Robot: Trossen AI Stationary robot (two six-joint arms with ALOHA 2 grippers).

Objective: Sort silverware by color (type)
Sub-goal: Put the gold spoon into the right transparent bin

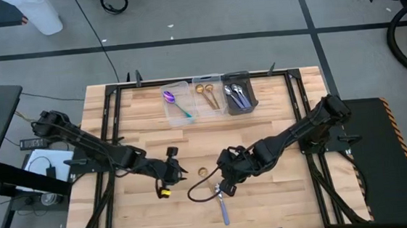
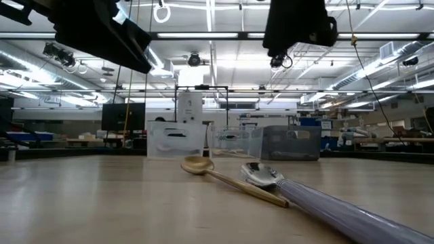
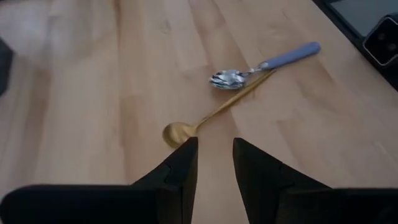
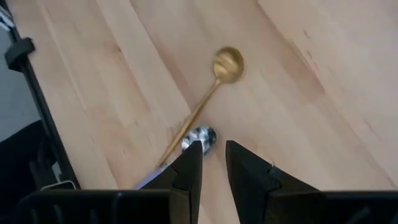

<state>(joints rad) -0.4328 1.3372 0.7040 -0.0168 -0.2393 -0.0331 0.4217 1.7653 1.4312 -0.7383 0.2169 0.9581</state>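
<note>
Two pieces are left loose on the surface [image 1: 283,195], near its front edge: a gold spoon [image 3: 208,116] and a silver spoon [image 3: 261,65] with a pale blue-grey handle. They lie side by side, and the end of the gold handle seems to meet the base of the blue-grey handle, so the two are touching. Both are slim, stiff metal with a smooth polished skin. They are judged to be light and slippery, and they lie almost flat on the wood, so a pinch across the narrow handle, away from the contact, is likely the safest hold. The round bowls are harder to clamp.

The right gripper [image 4: 213,155] is held high above the silver bowl, its fingers a little apart and grasping nothing. The left gripper [image 3: 214,152] is near the gold bowl, also parted slightly and empty.

At the far edge three bins stand side by side. In the clear bin [image 1: 177,105] an iridescent spoon with a teal handle is placed, in the middle bin [image 1: 208,95] gold pieces, and in the dark grey bin [image 1: 238,93] silver ones. The surface is pale wood with fine straight grain.
</note>
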